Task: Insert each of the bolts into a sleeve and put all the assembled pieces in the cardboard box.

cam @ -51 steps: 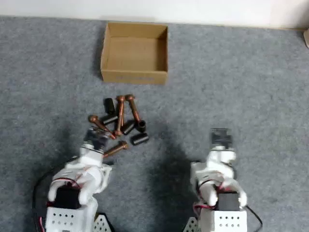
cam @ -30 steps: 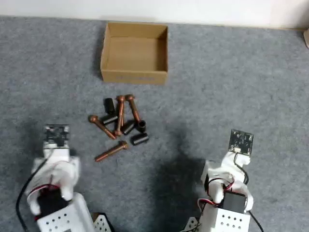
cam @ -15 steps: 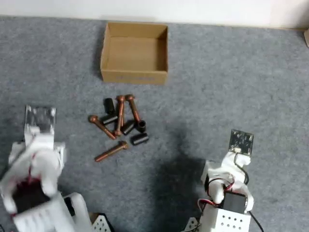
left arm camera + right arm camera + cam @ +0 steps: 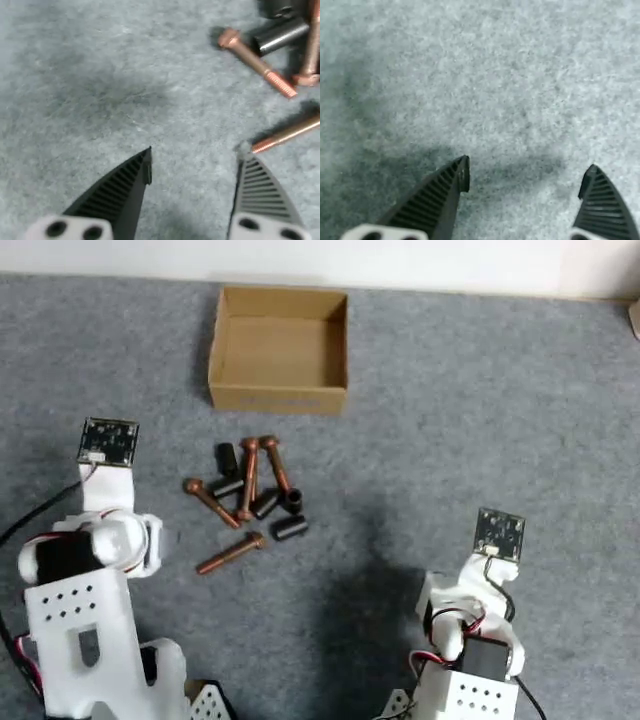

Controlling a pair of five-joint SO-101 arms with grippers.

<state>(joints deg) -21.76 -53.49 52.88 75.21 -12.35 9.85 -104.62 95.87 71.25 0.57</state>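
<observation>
Both sets of jaws are spread wide, nothing in them. The left gripper (image 4: 196, 150) hangs over the carpet (image 4: 100, 75) just beside the stray bolt (image 4: 287, 134), whose head is cut off at the edge. The right gripper (image 4: 528, 164) is over plain carpet. The other bolts (image 4: 248, 480) and sleeves (image 4: 290, 530) are piled near the cardboard box (image 4: 277, 400), overlapping, so they're hard to count

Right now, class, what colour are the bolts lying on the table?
Copper; the bolts show best in the left wrist view.

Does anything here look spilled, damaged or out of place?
Nothing looks damaged. The copper-coloured bolts and short black cylindrical sleeves lie in a loose jumble before the upright brown cardboard box, one bolt slightly apart.
</observation>
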